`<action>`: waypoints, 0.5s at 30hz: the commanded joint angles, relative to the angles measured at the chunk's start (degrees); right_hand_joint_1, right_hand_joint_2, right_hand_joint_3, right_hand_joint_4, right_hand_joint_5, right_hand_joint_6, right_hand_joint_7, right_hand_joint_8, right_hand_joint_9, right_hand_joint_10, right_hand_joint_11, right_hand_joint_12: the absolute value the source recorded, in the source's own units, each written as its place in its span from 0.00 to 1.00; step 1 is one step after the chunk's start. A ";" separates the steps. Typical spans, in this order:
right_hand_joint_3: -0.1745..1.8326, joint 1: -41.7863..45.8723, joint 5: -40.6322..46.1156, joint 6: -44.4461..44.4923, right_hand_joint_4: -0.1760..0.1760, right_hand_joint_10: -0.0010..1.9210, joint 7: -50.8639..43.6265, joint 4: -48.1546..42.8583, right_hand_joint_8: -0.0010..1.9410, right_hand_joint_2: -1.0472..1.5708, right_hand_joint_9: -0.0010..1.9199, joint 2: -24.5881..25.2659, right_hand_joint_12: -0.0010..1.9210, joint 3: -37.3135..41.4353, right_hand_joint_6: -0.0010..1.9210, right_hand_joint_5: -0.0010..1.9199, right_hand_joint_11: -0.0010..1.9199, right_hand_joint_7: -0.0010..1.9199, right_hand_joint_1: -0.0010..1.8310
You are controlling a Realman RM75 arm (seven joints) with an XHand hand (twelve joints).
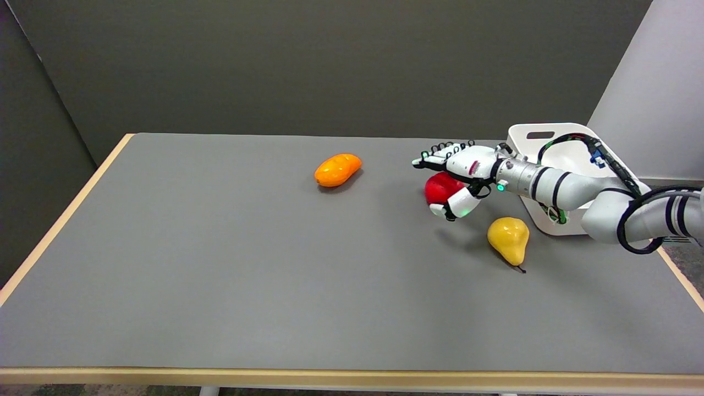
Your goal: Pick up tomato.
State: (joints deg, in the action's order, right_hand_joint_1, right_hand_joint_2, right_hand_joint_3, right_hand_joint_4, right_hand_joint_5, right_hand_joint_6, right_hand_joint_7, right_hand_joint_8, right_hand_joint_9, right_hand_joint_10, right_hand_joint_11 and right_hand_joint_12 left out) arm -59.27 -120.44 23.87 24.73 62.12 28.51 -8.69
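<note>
Right hand [461,177]: it is reaching in from the right with the palm turned sideways, the long fingers [440,154] stretching over the top of the tomato and the thumb curving under its near side. The fingers are apart and cupping rather than clamping, so I am reading the hand as open, framing the fruit for a wrap-around grip.

Tomato [440,188]: it is sitting on the surface right inside the hand's curl, below the fingers and against the thumb side. Whether the thumb is actually touching it is too close to tell. It is not looking lifted.

Why this pose: a round, smooth fruit is likely calling for fingers on opposite sides, which is probably why the hand is straddling it instead of coming straight down.

Pear [509,241]: the yellow one is lying near the hand, toward the camera and under the forearm, so a low wrist could be brushing it.

Orange fruit [337,169]: it is resting well apart, beyond the fingertips to the picture's left, out of the way.

White bin [536,133]: it is standing behind the wrist, partly hidden by the arm.

Surface [220,264]: grey, carrying all of these.

Step in hand: closing on the tomato seems to be coming next; the lift is not yet done.
</note>
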 commanded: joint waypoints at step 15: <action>0.53 0.59 0.08 4.30 0.75 0.56 -0.81 -2.77 0.41 0.72 0.29 0.28 0.76 -1.04 0.51 0.15 0.26 0.30 0.53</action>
State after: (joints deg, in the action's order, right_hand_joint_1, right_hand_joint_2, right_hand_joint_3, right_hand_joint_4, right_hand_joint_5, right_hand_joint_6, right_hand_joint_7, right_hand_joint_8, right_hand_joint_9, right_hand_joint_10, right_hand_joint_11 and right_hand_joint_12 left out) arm -58.87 -120.47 24.98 24.28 60.09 28.68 -9.34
